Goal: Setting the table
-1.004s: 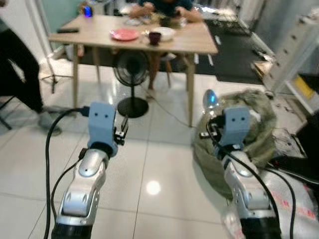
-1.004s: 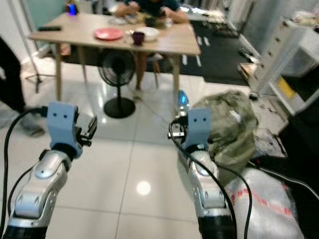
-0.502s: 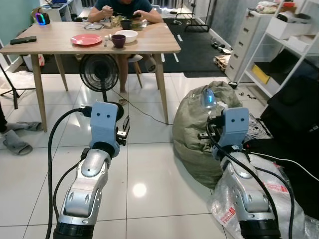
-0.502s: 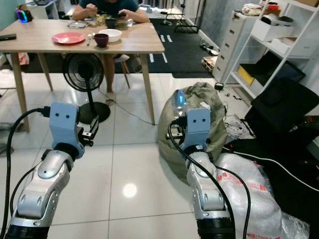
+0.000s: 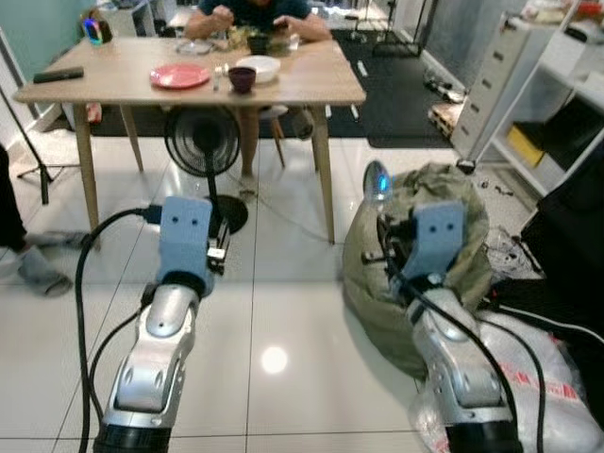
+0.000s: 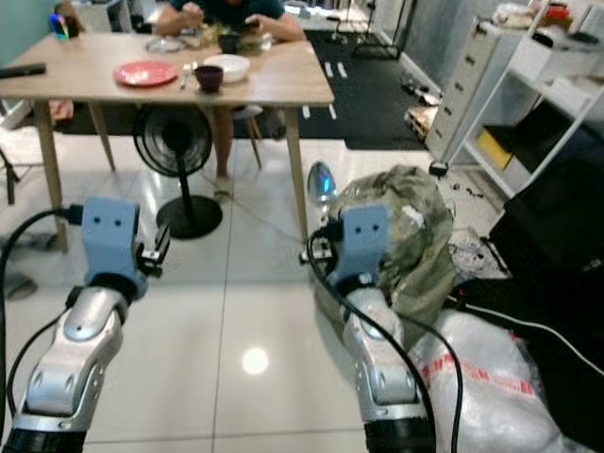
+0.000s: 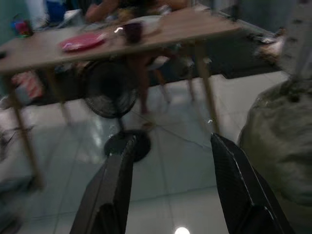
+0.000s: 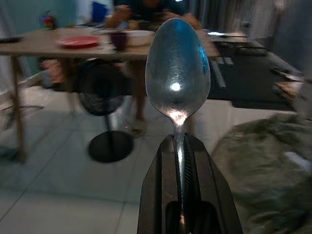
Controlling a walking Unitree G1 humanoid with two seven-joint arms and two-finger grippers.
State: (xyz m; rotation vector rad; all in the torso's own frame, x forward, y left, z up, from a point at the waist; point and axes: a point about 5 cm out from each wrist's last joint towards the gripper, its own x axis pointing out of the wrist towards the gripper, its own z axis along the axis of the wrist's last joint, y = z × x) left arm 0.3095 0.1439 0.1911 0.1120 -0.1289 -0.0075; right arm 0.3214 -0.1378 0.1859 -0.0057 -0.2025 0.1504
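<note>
The view has swung slightly since half a second ago (the camera turning, not the furniture), so the wooden table (image 5: 113, 87) sits more squarely ahead, still far across the tiled floor. The right gripper (image 8: 180, 161) stays clamped on the handle of a spoon (image 8: 177, 73), bowl upright, held above the green beanbag (image 5: 453, 236) on the right. The left gripper (image 7: 170, 161) hangs with its fingers apart, holding nothing. On the table sit a pink plate (image 5: 179, 75), a dark cup (image 5: 243, 79) and a white bowl (image 5: 259, 67), with a person eating at the far side. The walk to the table looks like the remaining work.
</note>
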